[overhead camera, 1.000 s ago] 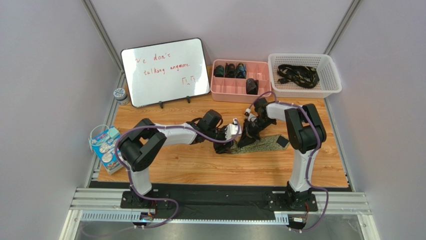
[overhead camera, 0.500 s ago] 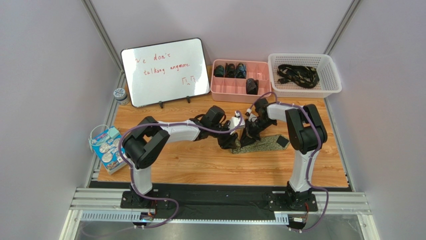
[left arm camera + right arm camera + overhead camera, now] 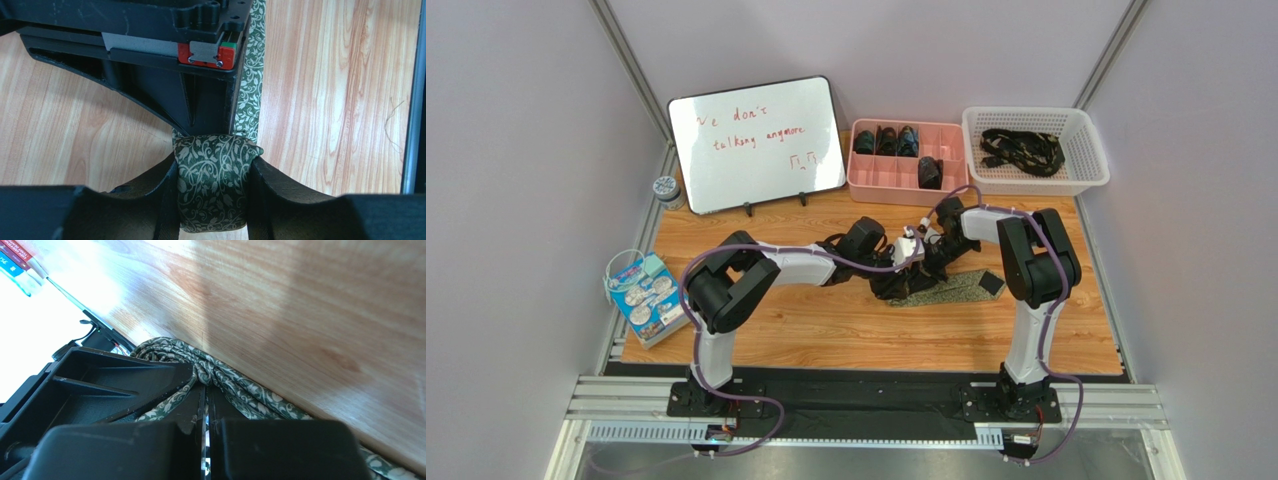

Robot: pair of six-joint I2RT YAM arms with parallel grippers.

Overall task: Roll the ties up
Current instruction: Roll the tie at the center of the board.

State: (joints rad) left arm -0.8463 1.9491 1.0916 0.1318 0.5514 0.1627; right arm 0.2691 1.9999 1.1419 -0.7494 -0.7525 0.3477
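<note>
Left wrist view shows the left claw [image 3: 212, 167] holding a rolled-up bit of the green tie [image 3: 212, 200] between its two fingers [image 3: 300, 200]. The roll is soft and fat, with pale leaves and vines on it, and it touches both fingers. From the roll, a flat strip of the same tie runs away across the wooden table [image 3: 340, 100]. In the right wrist view, the right claw [image 3: 206, 400] has its fingers almost together, with only a thin slit between them. A bit of the patterned cloth shows in that slit, so this claw is pinching the tie. More of the tie is bunched up in folds just in front of those fingers. In the top view, both arms reach to the middle of the table and the two claws meet there, very close together. The rest of the tie lies flat on the table to the right of them, and its black end [image 3: 991, 283] is the part farthest right. At the far side stands a pink tray [image 3: 896, 193] with a few dark rolled ties [image 3: 884, 140] in its compartments. Right of it is a white basket [image 3: 1036, 185] with black ties [image 3: 1023, 150] heaped loose inside. A whiteboard [image 3: 756, 145] with red writing leans at the far left.
</note>
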